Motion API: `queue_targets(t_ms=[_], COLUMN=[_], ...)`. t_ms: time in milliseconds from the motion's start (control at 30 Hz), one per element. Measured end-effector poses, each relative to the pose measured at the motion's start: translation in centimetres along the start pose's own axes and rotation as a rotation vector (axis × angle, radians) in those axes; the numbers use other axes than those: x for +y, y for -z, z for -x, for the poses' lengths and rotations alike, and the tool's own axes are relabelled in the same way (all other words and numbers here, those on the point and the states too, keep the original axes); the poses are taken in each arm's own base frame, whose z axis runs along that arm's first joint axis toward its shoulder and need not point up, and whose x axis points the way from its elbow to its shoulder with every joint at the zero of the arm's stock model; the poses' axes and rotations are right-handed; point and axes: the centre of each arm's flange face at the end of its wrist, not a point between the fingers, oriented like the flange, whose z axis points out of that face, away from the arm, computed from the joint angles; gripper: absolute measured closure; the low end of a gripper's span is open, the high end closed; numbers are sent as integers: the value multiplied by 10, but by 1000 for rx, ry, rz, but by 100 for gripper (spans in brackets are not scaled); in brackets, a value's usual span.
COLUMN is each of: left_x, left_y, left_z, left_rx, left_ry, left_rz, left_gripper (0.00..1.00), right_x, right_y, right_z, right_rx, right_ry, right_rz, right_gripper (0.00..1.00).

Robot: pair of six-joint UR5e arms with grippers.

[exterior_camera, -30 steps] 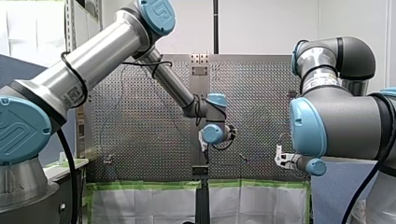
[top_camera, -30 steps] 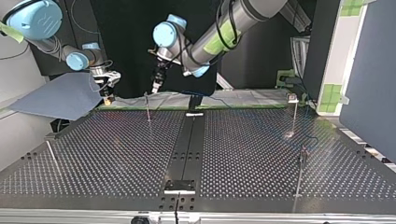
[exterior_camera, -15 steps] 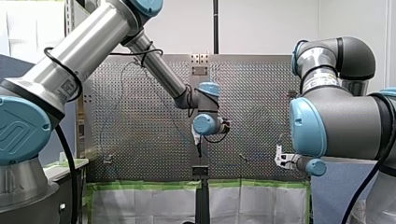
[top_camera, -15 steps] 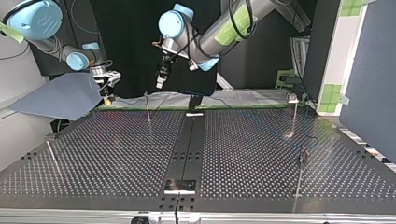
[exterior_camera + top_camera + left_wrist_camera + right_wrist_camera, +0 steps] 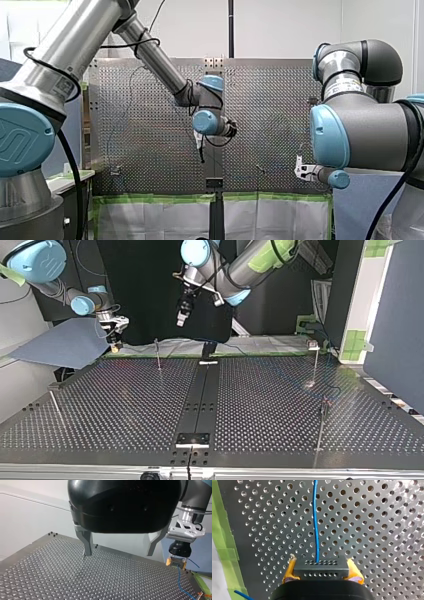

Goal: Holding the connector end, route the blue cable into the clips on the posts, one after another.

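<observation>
My right gripper [image 5: 321, 573] is shut on a black connector [image 5: 321, 566] with its yellow pads [image 5: 289, 572]. A thin blue cable [image 5: 315, 517] runs from the connector out over the perforated table [image 5: 374, 530]. In the top view this gripper [image 5: 116, 345] hangs at the far left edge of the table, left of a thin post [image 5: 157, 354]. My left gripper [image 5: 118, 554] is open and holds nothing between its metal fingers [image 5: 86, 542]. It hangs high above the far edge [image 5: 181, 320]. From the left wrist view, my right gripper [image 5: 177, 562] and the cable [image 5: 180, 581] lie ahead of it to one side.
More posts stand at the top view's right [image 5: 316, 362], near right [image 5: 322, 425] and near left [image 5: 54, 402]. A blue-grey sheet [image 5: 65, 342] lies behind the table's far left corner. Green tape [image 5: 222, 542] lines the far edge. A black strip [image 5: 200, 395] runs down the table's middle.
My left arm has risen and swung toward the top view's right, away from the far-left post. My right gripper has stayed put with the connector.
</observation>
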Motion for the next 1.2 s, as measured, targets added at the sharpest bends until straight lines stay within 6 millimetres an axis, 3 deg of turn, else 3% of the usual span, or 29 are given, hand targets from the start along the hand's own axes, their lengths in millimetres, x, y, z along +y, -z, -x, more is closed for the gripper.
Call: queue_targets(t_ms=[667,1200], left_x=[25,51], left_y=[60,123], left_z=[44,55], left_rx=[-131,-141], left_ry=[83,80], left_rz=[12,27], left_gripper=[0,0], right_x=[18,16], right_y=[10,17], right_z=[0,-40], right_rx=[-46,-54], right_ry=[54,119], right_rz=[51,60], right_gripper=[100,100])
